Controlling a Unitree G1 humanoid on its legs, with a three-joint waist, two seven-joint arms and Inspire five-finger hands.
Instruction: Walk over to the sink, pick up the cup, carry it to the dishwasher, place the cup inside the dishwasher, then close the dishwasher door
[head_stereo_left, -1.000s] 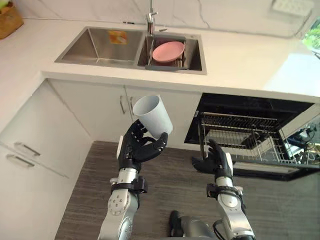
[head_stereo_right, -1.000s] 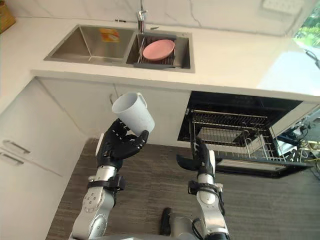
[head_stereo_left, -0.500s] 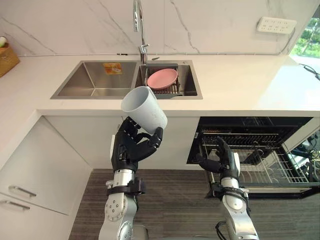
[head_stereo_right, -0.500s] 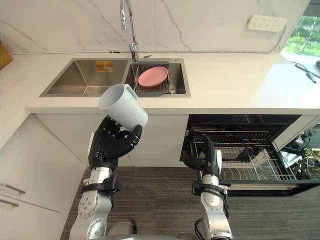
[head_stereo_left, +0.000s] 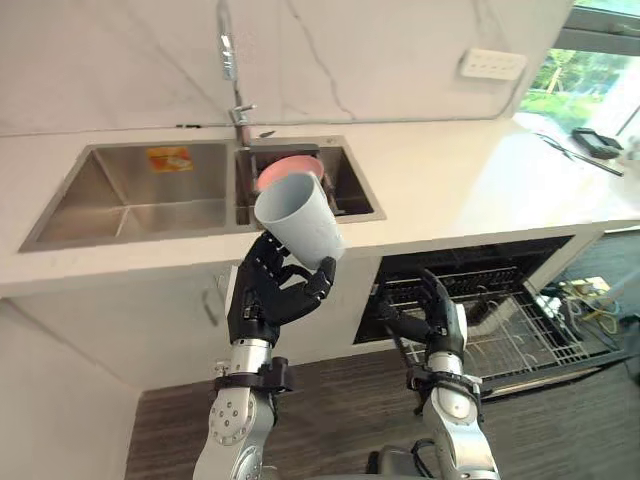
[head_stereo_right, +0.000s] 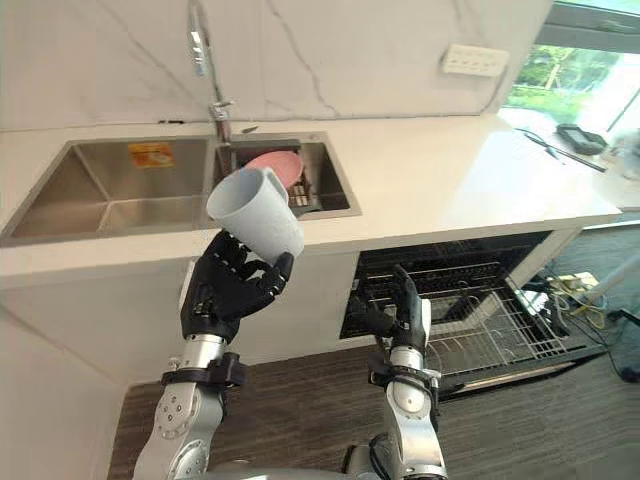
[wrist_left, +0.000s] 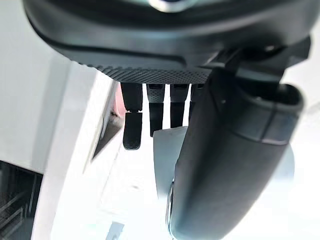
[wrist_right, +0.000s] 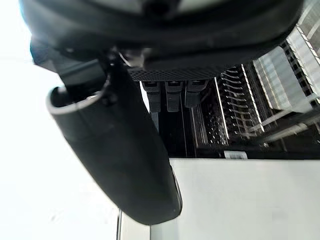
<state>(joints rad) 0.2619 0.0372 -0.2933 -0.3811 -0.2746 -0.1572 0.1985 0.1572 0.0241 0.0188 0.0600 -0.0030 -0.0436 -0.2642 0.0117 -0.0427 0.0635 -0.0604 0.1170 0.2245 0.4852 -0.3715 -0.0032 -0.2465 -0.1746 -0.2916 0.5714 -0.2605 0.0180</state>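
Kitchen's looking pretty standard: white counter (head_stereo_left: 450, 190) running across the head view, marbled wall (head_stereo_left: 360, 60) sitting behind it, wall outlet (head_stereo_left: 492, 63) showing up around 1 o'clock. Steel double sink (head_stereo_left: 130, 200) is sitting at about 10 o'clock, with the faucet (head_stereo_left: 228, 50) rising at 11 between the two basins. A pink plate (head_stereo_left: 278, 166) is lying in the smaller basin, partly hiding behind the cup.

The robot's left hand (head_stereo_left: 262, 300) is holding the cup (head_stereo_left: 298, 218) up near the middle of the view, in front of the counter edge. Fingers and thumb are curling round its lower end, and the pale grey cup is tilting with its open mouth pointing toward 11 o'clock. Left wrist view is showing the same thing, thumb and fingers wrapping the pale cup wall.

Right hand (head_stereo_left: 437, 322) is hanging lower at roughly 5 o'clock, fingers loose and spread, gripping nothing, right in front of the dishwasher (head_stereo_left: 470, 262). That dishwasher is standing open under the counter at 4 o'clock, its wire rack (head_stereo_left: 520, 335) sticking out over the dark wood-look floor (head_stereo_left: 330, 400). Cup is sitting well apart from the rack, off to its 9 o'clock side.
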